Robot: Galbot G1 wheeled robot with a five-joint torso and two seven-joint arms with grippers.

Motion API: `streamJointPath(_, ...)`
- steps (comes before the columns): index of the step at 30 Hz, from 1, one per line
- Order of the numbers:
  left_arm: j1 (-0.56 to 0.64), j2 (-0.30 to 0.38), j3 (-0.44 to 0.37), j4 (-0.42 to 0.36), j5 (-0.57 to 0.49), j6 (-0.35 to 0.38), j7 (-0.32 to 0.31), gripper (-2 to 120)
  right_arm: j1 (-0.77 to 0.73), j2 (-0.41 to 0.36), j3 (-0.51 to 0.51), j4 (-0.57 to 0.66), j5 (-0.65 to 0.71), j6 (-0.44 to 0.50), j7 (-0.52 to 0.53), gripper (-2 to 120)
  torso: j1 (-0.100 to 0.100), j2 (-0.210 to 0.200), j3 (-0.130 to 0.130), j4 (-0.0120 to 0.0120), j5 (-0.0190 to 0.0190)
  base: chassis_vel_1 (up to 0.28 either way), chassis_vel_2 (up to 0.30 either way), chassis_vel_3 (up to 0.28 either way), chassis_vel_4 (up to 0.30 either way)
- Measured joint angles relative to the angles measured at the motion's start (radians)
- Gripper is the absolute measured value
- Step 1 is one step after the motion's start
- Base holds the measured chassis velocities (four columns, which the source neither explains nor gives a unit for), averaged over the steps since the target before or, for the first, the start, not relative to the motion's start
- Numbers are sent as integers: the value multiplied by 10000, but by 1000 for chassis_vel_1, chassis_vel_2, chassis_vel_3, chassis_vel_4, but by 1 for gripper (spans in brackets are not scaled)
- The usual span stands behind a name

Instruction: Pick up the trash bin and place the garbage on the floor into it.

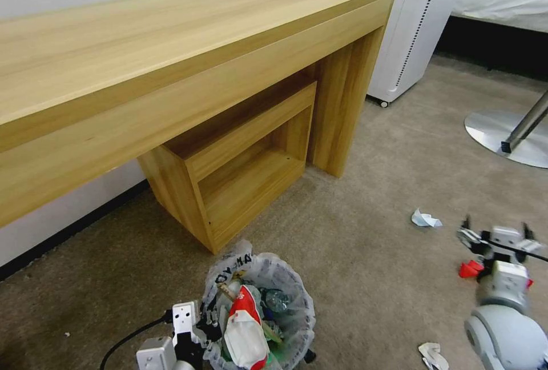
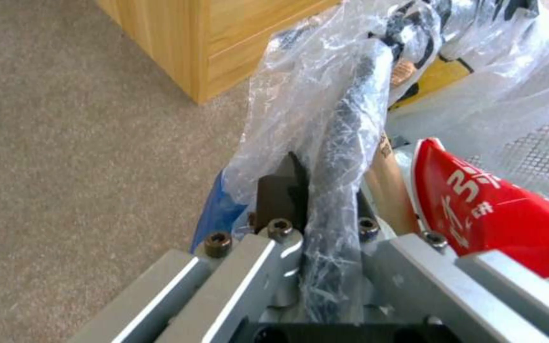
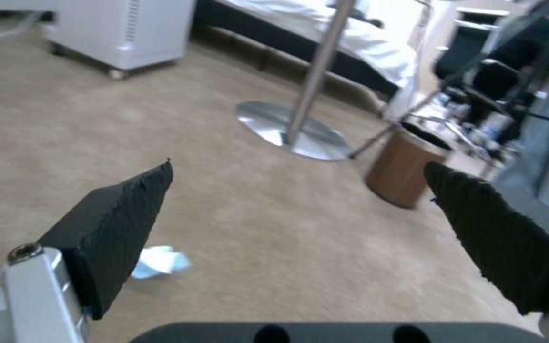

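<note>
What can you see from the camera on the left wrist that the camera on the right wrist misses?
Left wrist view alone: the left end effector shut on the bag-covered rim of the trash bin, a red packet inside it, and a corner of the wooden cabinet.

Right wrist view alone: the right end effector open and empty above the carpet, a crumpled white-and-blue wrapper, a silver stand and a brown bin.

Both: the floor, a beige carpet.
</note>
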State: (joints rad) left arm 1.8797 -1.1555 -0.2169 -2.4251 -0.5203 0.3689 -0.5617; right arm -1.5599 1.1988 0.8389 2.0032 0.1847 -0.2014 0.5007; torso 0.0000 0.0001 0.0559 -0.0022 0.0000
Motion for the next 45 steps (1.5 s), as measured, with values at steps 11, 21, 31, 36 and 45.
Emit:
streamJointPath(11,-194,308,85,41,-275,-16,-98,0,-247,805,524,204,-448,78,8,100,0,-1,1,1,-1,0,0,0,0)
streamJointPath(21,-246,343,197,109,-279,-20,-151,0,-427,974,250,288,-528,173,-58,100,0,0,1,1,-1,-15,-26,-16,-15)
streamJointPath(31,-213,141,414,237,-52,-19,-127,0,-365,956,-41,202,-563,165,-60,100,0,0,2,1,0,-62,-64,-70,-67)
streamJointPath(36,-157,131,338,232,-4,-17,-110,0,-392,854,-153,157,-545,238,-82,100,0,-1,2,0,0,-68,-65,-62,-77)
streamJointPath(45,-29,27,332,220,161,-4,-59,0,-412,686,-425,154,-553,302,-83,100,0,-1,1,0,0,-65,-74,-65,-66)
